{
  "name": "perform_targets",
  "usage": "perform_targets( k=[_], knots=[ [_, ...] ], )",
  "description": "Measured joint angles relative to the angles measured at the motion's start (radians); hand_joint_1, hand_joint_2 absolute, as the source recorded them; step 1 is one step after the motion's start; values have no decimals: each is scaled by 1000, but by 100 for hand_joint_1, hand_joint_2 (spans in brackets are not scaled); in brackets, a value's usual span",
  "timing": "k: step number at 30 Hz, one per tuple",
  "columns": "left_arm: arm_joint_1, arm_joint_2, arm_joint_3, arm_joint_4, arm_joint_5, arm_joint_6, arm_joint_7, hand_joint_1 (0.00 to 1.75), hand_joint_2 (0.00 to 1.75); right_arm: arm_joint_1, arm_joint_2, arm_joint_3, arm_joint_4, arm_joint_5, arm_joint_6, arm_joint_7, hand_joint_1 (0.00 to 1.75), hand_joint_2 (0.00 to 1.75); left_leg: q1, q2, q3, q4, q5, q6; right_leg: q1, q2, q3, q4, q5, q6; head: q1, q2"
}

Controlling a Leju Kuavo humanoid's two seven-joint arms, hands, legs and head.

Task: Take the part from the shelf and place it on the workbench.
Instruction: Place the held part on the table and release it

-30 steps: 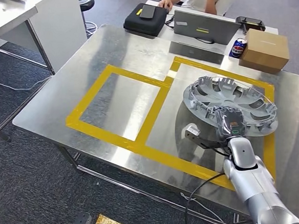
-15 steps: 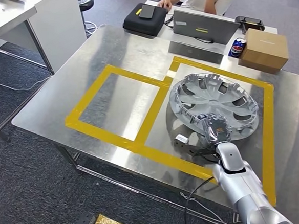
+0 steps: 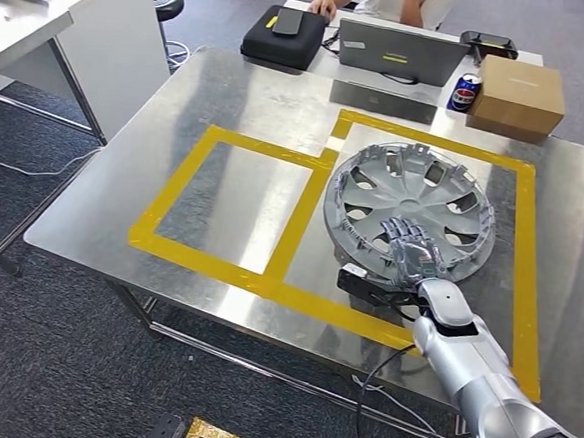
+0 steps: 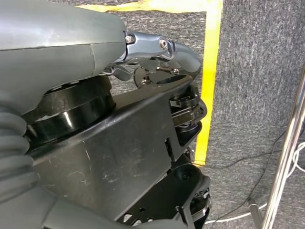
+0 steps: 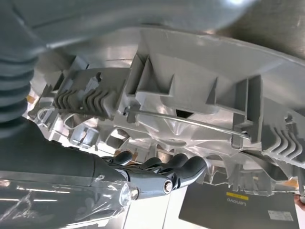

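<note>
nearest the robot, at the front right edge of the workbench (image 3: 223, 189), the silver right arm (image 3: 482, 378) reaches in over the yellow tape outline (image 3: 304, 215). right hand (image 3: 411, 252) lies at the near rim of the part (image 3: 411, 202), a grey wheel cover. from the head view the fingers (image 3: 394, 231) are extended and spread over the cover's near edge; from the right wrist view the dark fingers (image 5: 179, 169) lie together beneath the ribbed underside of the part (image 5: 201, 95), thumb side above it. whether the rim is actually clamped between them cannot be told. the part sits inside the larger, right-hand taped rectangle, its near edge at the hand, the far edge close to the steel surface. a small black block with cable (image 3: 353, 278) is mounted on the wrist.

left hand (image 4: 158, 52) hangs low over grey carpet (image 4: 251, 71) with a yellow floor tape line (image 4: 208, 86); its fingers (image 4: 179, 50) are curled in, nothing seen in them.

beyond the bench, on a further table: a black case (image 3: 283, 38), a grey laptop (image 3: 399, 51), a drinks can (image 3: 464, 91) and a cardboard box (image 3: 517, 94). a person's hand (image 3: 327, 3) rests at the far edge. a black stool (image 3: 167, 8) stands at far left.
</note>
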Motion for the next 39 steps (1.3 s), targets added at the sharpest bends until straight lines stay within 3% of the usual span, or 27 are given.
perform_targets(
  k=[12,17,21,33,39],
  knots=[
    [0,0,1,0,12,-2,0,0,0,-18,0,2,4,-60,43,-1,0,0,0,0,-1,0,0,0,0,0,1,0,4,5,0,0],
    [1,0,6,0,30,1,-6,0,0,-20,-1,2,-30,-128,-87,-27,0,0,0,0,-3,0,2,-1,0,1,2,1,6,5,0,0],
    [2,1,18,0,47,15,-7,0,0,-20,-14,-6,-153,-157,-192,-25,0,0,0,1,-4,0,3,-2,0,2,-3,1,6,4,0,0],
    [5,1,52,0,78,17,-8,0,0,-8,-128,-10,-528,-108,-237,59,0,0,0,0,-5,0,3,-1,0,1,-8,1,6,4,0,0],
    [15,0,84,0,120,11,-31,0,0,186,-254,-163,-899,-116,-418,10,0,0,-1,-5,-7,0,1,2,-1,-7,-2,1,4,7,0,0]
  ],
)
